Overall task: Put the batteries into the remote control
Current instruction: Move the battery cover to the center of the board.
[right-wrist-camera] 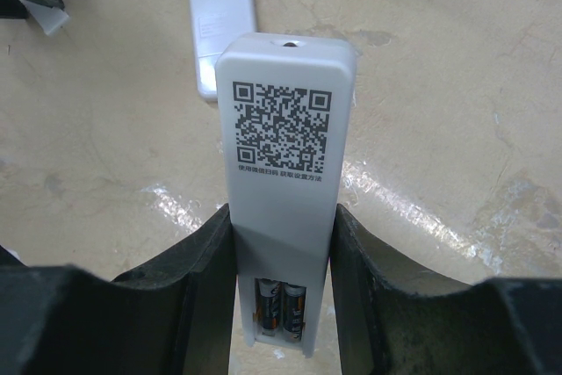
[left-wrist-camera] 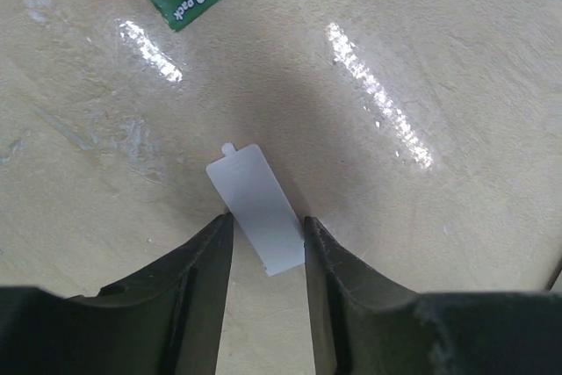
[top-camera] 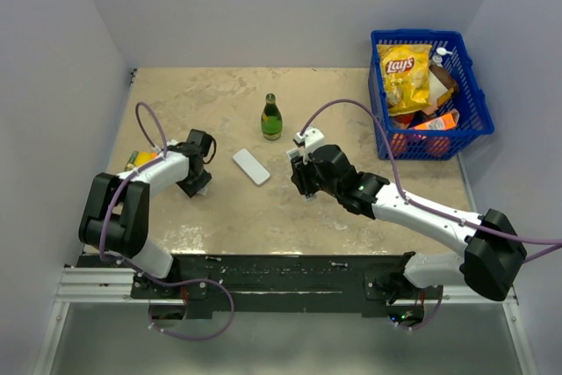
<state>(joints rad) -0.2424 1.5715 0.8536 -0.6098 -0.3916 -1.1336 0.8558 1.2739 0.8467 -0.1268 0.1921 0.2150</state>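
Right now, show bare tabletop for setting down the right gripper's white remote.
Bare: the tabletop nearer than the flat white bar, and the far-left corner beside the green glass bottle. Crowded: by the blue plastic basket.

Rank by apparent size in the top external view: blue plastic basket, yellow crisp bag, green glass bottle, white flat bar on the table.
1. Blue plastic basket
2. Yellow crisp bag
3. Green glass bottle and white flat bar: they look about alike, so unranked.
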